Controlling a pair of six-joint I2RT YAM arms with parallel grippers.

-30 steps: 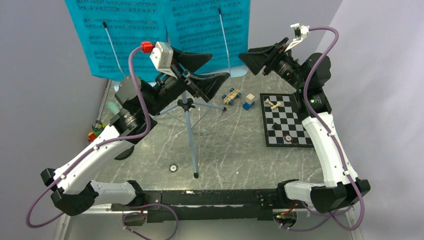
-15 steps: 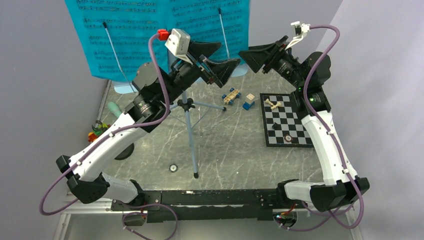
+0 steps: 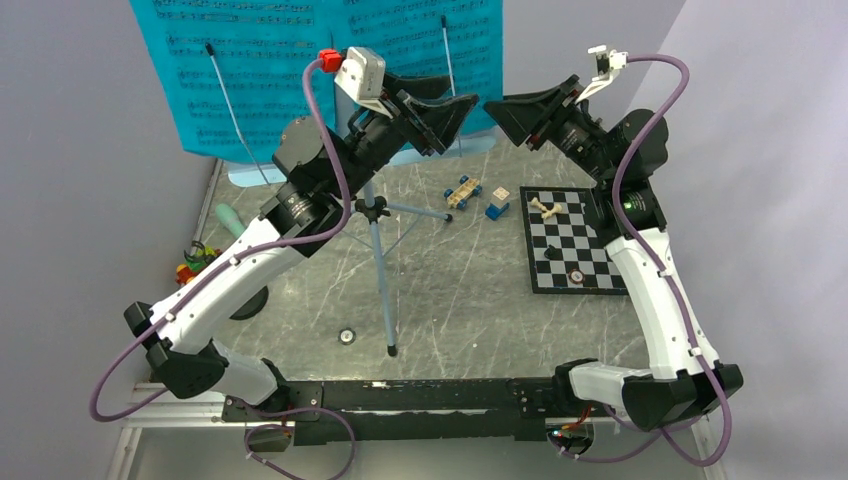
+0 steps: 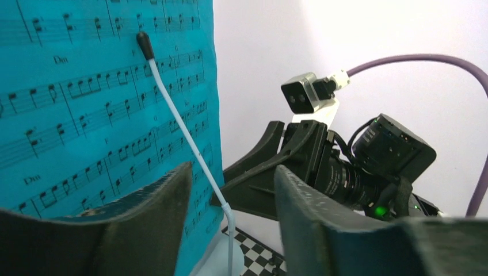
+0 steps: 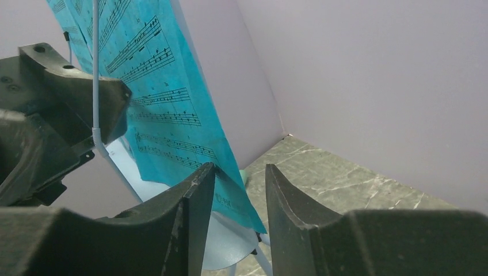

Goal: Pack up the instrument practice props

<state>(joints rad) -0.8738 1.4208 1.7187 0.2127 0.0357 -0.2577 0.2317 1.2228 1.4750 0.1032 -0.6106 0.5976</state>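
Paper is what stands at risk here: the turquoise music sheets hang upright along the far edge of the desk, propped on the pale-blue music stand, whose tripod feet spread over the middle of the desk. A thin wire holder lies across the face of the right-hand sheet, and both grippers are up at that sheet's right side. The left gripper has its jaws spread, with the wire holder and the sheet's edge showing in the gap and nothing pinched. The right gripper holds its jaws a narrow way apart, the sheet's lower corner just beyond them; whether the paper lies between them cannot be told. The two grippers sit very near each other, tip towards tip, so a knock between them looks like the first hazard. If the left jaws close on the wire instead of the paper, or the paper is pulled while the wire pins it, the sheet could tear. The light, tall stand could also be dragged over toward the chessboard by the right edge and the toy cars beside it. The mint-green microphone lies near the left edge with its black stand half hidden, neither yet packed.
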